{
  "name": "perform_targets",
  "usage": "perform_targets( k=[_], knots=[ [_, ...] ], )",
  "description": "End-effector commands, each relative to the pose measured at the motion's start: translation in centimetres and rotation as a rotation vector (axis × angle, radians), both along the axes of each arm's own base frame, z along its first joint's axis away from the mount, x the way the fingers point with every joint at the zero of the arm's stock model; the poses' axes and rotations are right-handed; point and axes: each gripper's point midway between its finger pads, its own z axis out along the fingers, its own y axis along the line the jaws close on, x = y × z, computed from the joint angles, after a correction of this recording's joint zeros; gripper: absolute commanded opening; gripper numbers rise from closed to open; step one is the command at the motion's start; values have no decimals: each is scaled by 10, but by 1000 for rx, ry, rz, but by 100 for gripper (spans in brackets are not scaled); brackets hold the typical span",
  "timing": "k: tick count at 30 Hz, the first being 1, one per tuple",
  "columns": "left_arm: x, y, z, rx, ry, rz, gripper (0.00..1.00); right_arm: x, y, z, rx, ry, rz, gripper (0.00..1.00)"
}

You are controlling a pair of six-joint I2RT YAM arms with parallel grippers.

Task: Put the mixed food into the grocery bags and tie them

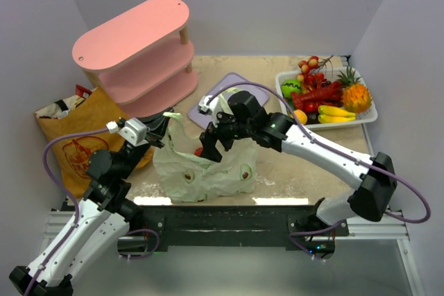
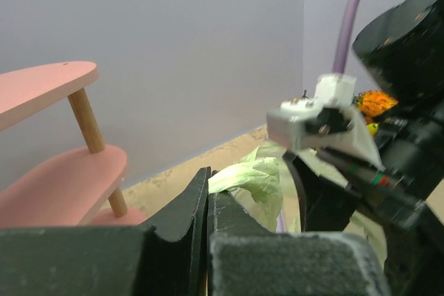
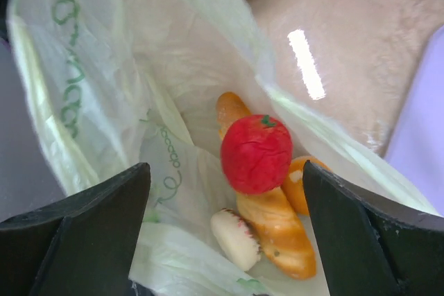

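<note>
Tools, top view: right tool (image 1: pixel 211 145) hangs over the mouth of the plastic bag (image 1: pixel 208 175), mid-bench; left tool (image 1: pixel 165 120) is at the bag's left handle.
Left side: paper bag (image 1: pixel 73 145) leans under the pink shelf (image 1: pixel 132 46); can't tell if it's tied.
Far right: tray (image 1: pixel 373 114) holds unbagged fruit.
Left wrist view: left tool jaws shut, pinching the pale-green film.
Right wrist view: right tool wide, holding nothing.
In bag: red fruit (image 3: pixel 257 154), bread loaf (image 3: pixel 274 223), pale round piece (image 3: pixel 236 237).
Progress: plastic bag part-filled, handles untied. My read: more loading, then tying.
</note>
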Motion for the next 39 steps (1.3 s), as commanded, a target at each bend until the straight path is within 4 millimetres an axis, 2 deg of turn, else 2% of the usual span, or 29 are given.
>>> perform_targets(
  k=[1, 2, 4, 7, 8, 9, 11, 13, 14, 15, 17, 19, 20, 27, 35, 38, 39],
  knots=[
    [-2, 2, 13, -10, -49, 4, 0, 12, -13, 32, 33, -102, -85, 96],
    [-2, 1, 12, -9, -48, 3, 0, 14, -18, 40, 40, -124, -110, 96],
    [-2, 2, 13, -11, -49, 6, 0, 35, -37, 49, 7, -186, -244, 95],
    [-2, 2, 13, -12, -50, 7, 0, 71, -87, 79, 35, -226, -511, 95],
    [-2, 3, 14, -13, -52, 8, 0, 91, -115, 86, 34, -243, -626, 94],
    [-2, 3, 14, -13, -52, 7, 0, 95, -135, 97, 46, -255, -704, 94],
    [-2, 2, 13, -13, -49, 6, 0, 120, -185, 101, -8, -300, -916, 97],
    [-2, 2, 13, -14, -48, 4, 0, 130, -214, 87, -72, -267, -1009, 98],
    [-2, 2, 13, -13, -49, 3, 0, 141, -238, 79, -96, -244, -1076, 97],
    [-2, 1, 13, -14, -48, 1, 0, 147, -248, 58, -145, -203, -1107, 95],
    [-3, 2, 14, -15, -51, 1, 0, 158, -279, 38, -205, -175, -1198, 90],
    [-3, 2, 14, -16, -52, 1, 0, 167, -293, 18, -250, -134, -1257, 82],
    [-4, 2, 16, -16, -54, 0, 0, 170, -304, 14, -261, -127, -1298, 79],
    [-4, 1, 16, -12, -56, -3, 0, 184, -337, -16, -269, -52, -1443, 64],
    [-4, 1, 16, -9, -55, -4, 0, 183, -344, -54, -331, 8, -1437, 57],
    [-3, 0, 14, -6, -50, -4, 0, 181, -338, -63, -333, 36, -1413, 60],
    [-3, 0, 14, -7, -49, -5, 0, 181, -338, -66, -334, 44, -1410, 64]
  ],
)
